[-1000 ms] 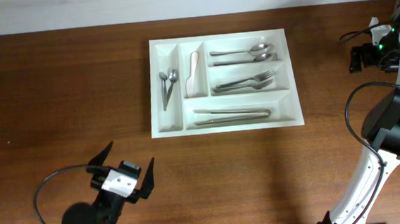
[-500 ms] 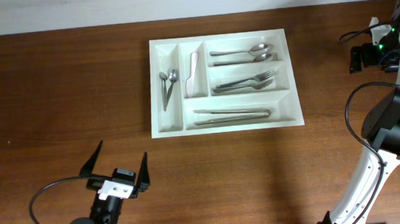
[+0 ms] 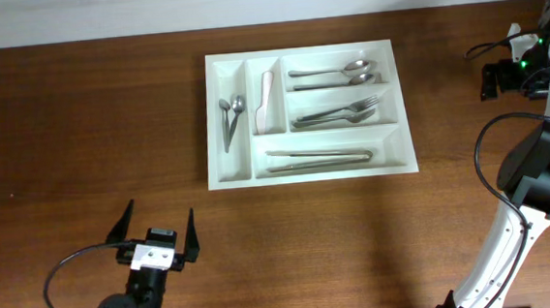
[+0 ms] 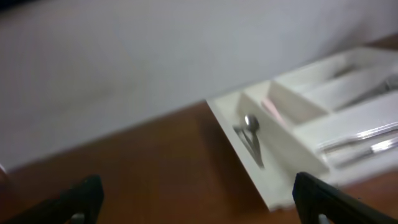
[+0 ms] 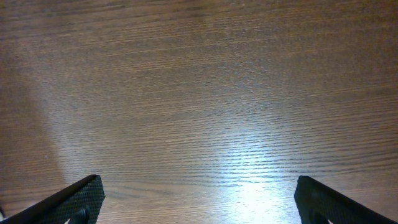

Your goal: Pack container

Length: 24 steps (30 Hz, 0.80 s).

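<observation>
The white cutlery tray [image 3: 239, 172] lies at the middle back of the table. It holds two small spoons [image 3: 229, 114], a white-handled knife [image 3: 267, 101], two large spoons [image 3: 332, 73], forks [image 3: 335, 116] and long utensils [image 3: 319, 157]. In the blurred left wrist view the tray [image 4: 273, 180] shows at right. My left gripper [image 3: 156, 226] is open and empty near the front left, well short of the tray; it also shows in the left wrist view [image 4: 199, 202]. My right gripper [image 5: 199, 199] is open and empty over bare wood; its arm [image 3: 531, 68] stands at the far right.
The wooden table [image 3: 78, 119] stretches left and in front of the tray. A black cable [image 3: 65, 271] loops beside the left arm. A pale wall [image 4: 124, 68] lies behind the table's back edge.
My left gripper has shifted slightly to the left and turned a little. The right arm and the tray have not moved.
</observation>
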Motion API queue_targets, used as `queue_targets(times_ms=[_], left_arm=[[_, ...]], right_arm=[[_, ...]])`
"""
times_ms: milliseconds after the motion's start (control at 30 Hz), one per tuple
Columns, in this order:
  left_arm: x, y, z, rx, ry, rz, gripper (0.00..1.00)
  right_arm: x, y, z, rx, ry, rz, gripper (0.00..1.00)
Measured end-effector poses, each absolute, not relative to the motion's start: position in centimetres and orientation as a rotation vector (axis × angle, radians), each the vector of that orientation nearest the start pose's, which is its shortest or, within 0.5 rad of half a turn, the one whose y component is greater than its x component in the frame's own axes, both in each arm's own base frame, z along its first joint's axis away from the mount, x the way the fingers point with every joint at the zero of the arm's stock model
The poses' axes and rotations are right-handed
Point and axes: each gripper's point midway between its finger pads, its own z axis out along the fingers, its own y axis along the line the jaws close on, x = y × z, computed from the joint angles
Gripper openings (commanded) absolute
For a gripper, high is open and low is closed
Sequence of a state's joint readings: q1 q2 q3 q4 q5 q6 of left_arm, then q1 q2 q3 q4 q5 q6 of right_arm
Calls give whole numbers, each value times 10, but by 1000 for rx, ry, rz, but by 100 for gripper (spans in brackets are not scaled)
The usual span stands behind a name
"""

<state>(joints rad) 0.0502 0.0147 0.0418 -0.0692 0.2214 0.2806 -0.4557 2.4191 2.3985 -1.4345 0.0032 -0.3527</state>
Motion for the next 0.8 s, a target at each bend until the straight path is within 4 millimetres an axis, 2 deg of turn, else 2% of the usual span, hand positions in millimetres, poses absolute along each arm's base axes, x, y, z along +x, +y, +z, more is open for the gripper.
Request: queue_targets(times_ms=[100, 800], left_arm=[[242, -25, 161, 342, 1618, 59, 99], [243, -24, 162, 326, 1620, 55, 99]], right_arm=[[442, -217, 99, 157, 3032, -73, 99], [442, -217, 99, 156, 3032, -73, 99]])
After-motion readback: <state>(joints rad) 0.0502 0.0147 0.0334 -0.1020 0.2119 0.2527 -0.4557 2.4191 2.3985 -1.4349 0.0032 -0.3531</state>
